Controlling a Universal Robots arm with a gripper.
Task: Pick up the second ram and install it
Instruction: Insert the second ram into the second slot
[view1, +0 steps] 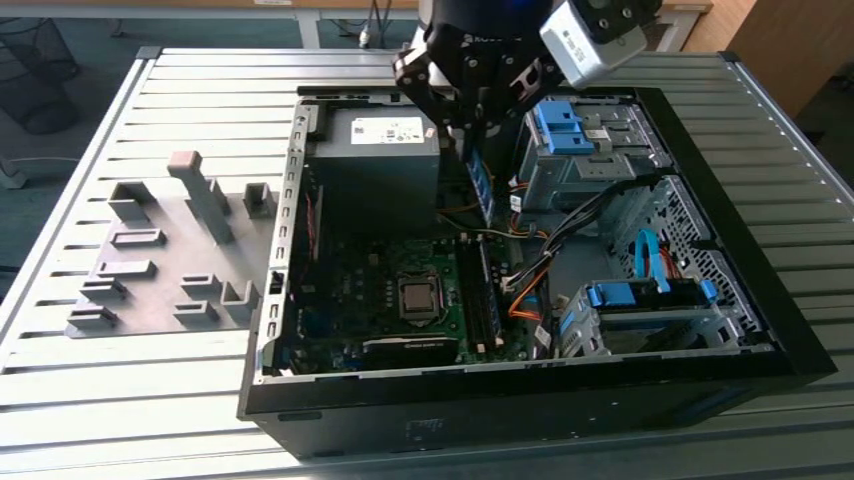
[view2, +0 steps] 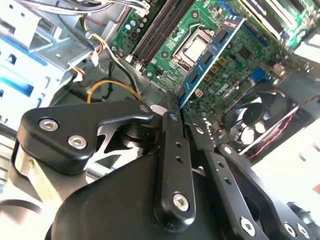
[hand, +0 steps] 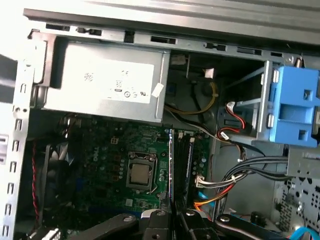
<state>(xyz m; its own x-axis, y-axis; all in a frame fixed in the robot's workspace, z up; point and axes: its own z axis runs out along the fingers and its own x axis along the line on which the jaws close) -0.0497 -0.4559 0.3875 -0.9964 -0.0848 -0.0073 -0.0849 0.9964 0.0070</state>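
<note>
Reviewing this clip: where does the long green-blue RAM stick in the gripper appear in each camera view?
Exterior view: the long, thin green-blue RAM stick hangs from the black gripper over the open case.
Second wrist view: the stick slants out from the gripper, over the green board.
First wrist view: the stick is edge-on, a thin line.
Shared landmark: the square silver processor socket.

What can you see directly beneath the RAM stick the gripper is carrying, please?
The second ram, clamped in the gripper, hangs above the motherboard beside the CPU socket. The slots beneath are partly covered.
</note>
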